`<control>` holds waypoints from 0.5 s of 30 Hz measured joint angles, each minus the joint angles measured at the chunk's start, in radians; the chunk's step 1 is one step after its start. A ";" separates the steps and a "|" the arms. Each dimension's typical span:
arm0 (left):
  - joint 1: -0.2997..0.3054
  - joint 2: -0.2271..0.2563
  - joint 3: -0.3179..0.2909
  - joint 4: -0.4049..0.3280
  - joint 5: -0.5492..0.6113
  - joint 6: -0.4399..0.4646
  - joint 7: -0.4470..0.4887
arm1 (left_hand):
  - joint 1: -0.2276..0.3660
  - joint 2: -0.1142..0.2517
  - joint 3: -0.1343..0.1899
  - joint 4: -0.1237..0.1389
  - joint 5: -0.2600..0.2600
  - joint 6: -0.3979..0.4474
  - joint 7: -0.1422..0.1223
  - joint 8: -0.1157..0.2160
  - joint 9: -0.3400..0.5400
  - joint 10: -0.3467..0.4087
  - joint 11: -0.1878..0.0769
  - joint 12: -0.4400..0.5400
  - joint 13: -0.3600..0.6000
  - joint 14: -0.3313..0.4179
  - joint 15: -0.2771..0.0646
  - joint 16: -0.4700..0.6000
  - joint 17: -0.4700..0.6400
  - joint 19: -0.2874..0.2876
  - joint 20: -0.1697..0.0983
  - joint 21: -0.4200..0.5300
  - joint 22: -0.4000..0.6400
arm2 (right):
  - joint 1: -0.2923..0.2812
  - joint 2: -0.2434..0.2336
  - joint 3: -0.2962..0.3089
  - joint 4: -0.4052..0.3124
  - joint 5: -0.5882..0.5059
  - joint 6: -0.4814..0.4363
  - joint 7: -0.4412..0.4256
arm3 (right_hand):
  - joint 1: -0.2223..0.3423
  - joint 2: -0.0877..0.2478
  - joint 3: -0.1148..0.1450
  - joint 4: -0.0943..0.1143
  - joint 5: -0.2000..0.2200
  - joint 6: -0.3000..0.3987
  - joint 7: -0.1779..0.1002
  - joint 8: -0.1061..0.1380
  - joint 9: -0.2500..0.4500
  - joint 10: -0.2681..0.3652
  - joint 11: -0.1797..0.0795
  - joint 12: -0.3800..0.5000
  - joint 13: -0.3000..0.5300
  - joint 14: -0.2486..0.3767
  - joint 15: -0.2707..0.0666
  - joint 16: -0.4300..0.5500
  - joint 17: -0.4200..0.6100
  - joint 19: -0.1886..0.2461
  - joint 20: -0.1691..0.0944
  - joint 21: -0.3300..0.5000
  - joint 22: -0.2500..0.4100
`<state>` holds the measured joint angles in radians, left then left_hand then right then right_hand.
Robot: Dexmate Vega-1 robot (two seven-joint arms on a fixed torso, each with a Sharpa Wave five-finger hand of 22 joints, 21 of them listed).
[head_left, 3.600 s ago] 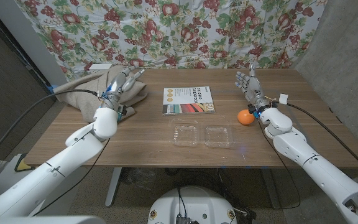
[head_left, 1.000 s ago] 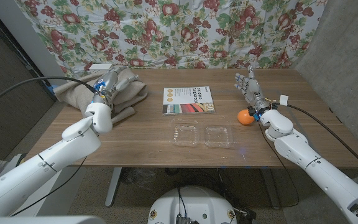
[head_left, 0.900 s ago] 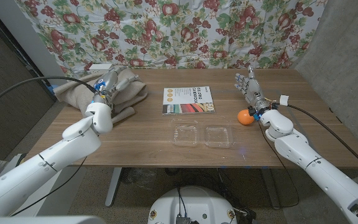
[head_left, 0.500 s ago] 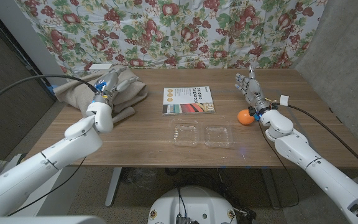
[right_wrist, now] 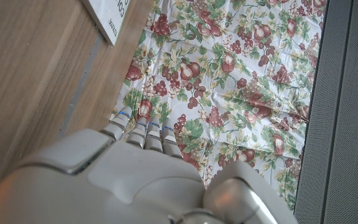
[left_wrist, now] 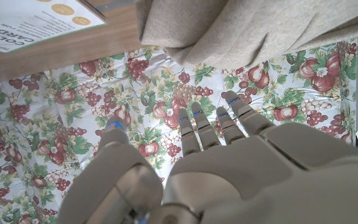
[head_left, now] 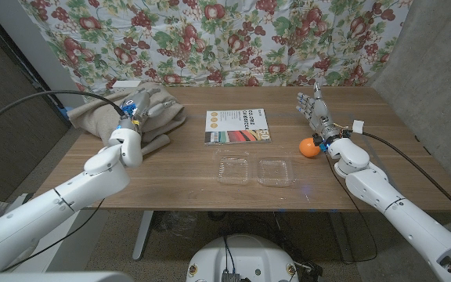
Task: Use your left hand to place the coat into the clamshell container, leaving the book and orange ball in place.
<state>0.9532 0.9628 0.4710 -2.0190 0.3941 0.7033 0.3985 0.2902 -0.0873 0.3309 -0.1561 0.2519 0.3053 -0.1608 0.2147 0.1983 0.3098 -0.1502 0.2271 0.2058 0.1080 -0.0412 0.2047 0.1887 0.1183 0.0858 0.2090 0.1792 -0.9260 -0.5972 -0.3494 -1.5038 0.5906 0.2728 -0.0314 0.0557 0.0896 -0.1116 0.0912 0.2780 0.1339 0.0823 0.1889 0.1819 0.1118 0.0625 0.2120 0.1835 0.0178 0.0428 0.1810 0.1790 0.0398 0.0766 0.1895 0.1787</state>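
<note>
1. Right now I see the table bearing everything, with a floral cloth hung behind it.
2. Largest on it is the coat, a beige heap at the far left corner, part of it spilling over the edge.
3. My left hand sits over the coat's top. In the left wrist view its fingers are straight and a little apart, with nothing between them; the coat lies just beyond the fingertips. I cannot tell whether they touch it.
4. My right hand stands upright at the far right, fingers spread, empty.
5. A book lies flat mid-table.
6. Nearer me, the clamshell lies open and empty, well apart from the coat.
7. Smallest, the ball rests just beside my right wrist.
</note>
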 measured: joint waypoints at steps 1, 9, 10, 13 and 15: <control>-0.001 0.000 0.001 0.000 0.013 0.003 -0.006 | 0.000 0.000 0.000 0.000 0.006 0.000 0.000 0.000 0.000 0.000 0.000 0.000 0.001 0.000 0.000 0.000 0.000 0.000 0.000 0.000 0.000 | 0.000 0.001 0.000 0.001 0.000 0.000 0.000 | 0.000 0.000 0.000 0.000 0.000 0.000 0.000 0.000 0.000 0.000 0.000 0.000 0.000 0.000 0.000 0.000 0.000 0.000 0.000 0.000 0.000; -0.017 0.003 0.026 0.015 0.043 0.009 -0.025 | 0.016 -0.008 0.004 -0.004 0.015 -0.010 -0.010 0.000 0.000 -0.030 0.004 -0.007 0.001 0.000 0.000 0.000 0.000 0.009 -0.002 0.000 0.000 | 0.001 0.001 0.000 0.003 0.001 0.000 0.000 | 0.000 0.000 0.000 0.000 0.000 0.000 0.000 0.000 0.000 0.000 0.000 0.000 0.000 0.000 0.000 0.000 0.000 0.000 0.000 0.000 0.000; -0.017 0.003 0.027 0.016 0.044 0.009 -0.027 | 0.016 -0.008 0.004 -0.004 0.018 -0.011 -0.011 0.000 0.000 -0.031 0.005 -0.007 0.001 0.000 0.000 0.000 0.000 0.009 -0.002 0.000 0.000 | 0.001 0.001 0.000 0.003 0.002 0.000 0.000 | 0.000 0.000 0.000 0.000 0.000 0.000 0.000 0.000 0.000 0.000 0.000 0.000 0.000 0.000 0.000 0.000 0.000 0.000 0.000 0.000 0.000; -0.023 0.009 0.035 0.021 0.053 0.009 -0.037 | 0.026 -0.009 0.007 -0.007 0.018 -0.011 -0.011 0.000 0.000 -0.031 0.005 -0.007 0.001 0.000 0.000 0.000 0.000 0.009 -0.002 0.000 0.000 | 0.003 0.002 0.000 0.005 0.002 0.000 0.000 | 0.000 0.000 0.000 0.000 0.000 0.000 0.000 0.000 0.000 0.000 0.000 0.000 0.000 0.000 0.000 0.000 0.000 0.000 0.000 0.000 0.000; -0.025 0.011 0.039 0.022 0.060 0.008 -0.044 | 0.025 -0.009 0.007 -0.007 0.019 -0.011 -0.011 0.000 0.000 -0.035 0.002 -0.007 0.001 0.000 0.000 0.000 0.000 0.009 -0.002 0.000 0.000 | 0.003 0.002 0.000 0.006 0.002 0.000 0.001 | 0.000 0.000 0.000 0.000 0.000 0.000 0.000 0.000 0.000 0.000 0.000 0.000 0.000 0.000 0.000 0.000 0.000 0.000 0.000 0.000 0.000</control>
<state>0.9280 0.9739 0.5102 -1.9969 0.4539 0.7109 0.3543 0.3155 -0.0959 0.3378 -0.1629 0.2713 0.2941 -0.1717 0.2147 0.1983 0.2753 -0.1484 0.2206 0.2072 0.1079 -0.0412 0.2046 0.1886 0.1271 0.0841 0.2090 0.1791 -0.9226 -0.5954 -0.3495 -1.4980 0.5923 0.2733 -0.0303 0.0557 0.0896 -0.1117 0.0912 0.2780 0.1339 0.0823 0.1889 0.1819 0.1117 0.0625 0.2119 0.1836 0.0178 0.0429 0.1810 0.1791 0.0398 0.0766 0.1895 0.1787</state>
